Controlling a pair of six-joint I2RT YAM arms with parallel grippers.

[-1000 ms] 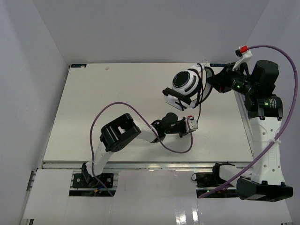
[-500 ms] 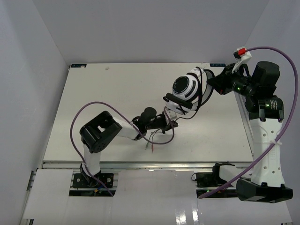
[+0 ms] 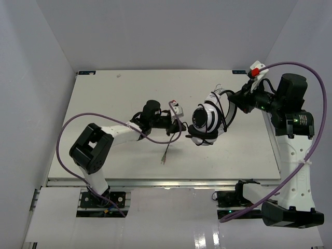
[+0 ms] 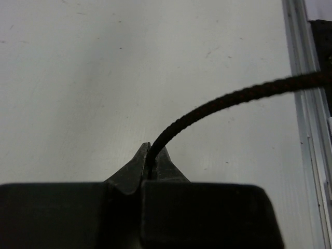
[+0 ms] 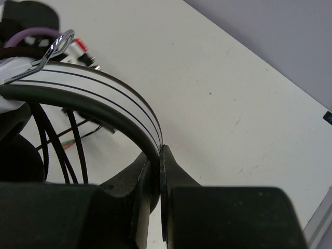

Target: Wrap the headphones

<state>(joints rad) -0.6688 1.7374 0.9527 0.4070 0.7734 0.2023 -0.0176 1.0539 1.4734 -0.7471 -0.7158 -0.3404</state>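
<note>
Holding headphones (image 3: pixel 206 120) by headband (image 5: pixel 104 88) w/ right fingers (image 5: pixel 168 168) — cable (image 4: pixel 233 98) in left fingers (image 4: pixel 163 166).

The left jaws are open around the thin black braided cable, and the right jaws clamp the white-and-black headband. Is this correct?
No: the left wrist view shows the left jaws shut on the thin black braided cable, not open. The right jaws do clamp the white-and-black headband.

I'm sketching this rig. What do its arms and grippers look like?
The left arm and right arm have white links with black joint housings. A purple cable loops along each; the right one carries a red clip. Green lights glow on the right arm. The left gripper and right gripper have black, tapering fingers.
</note>
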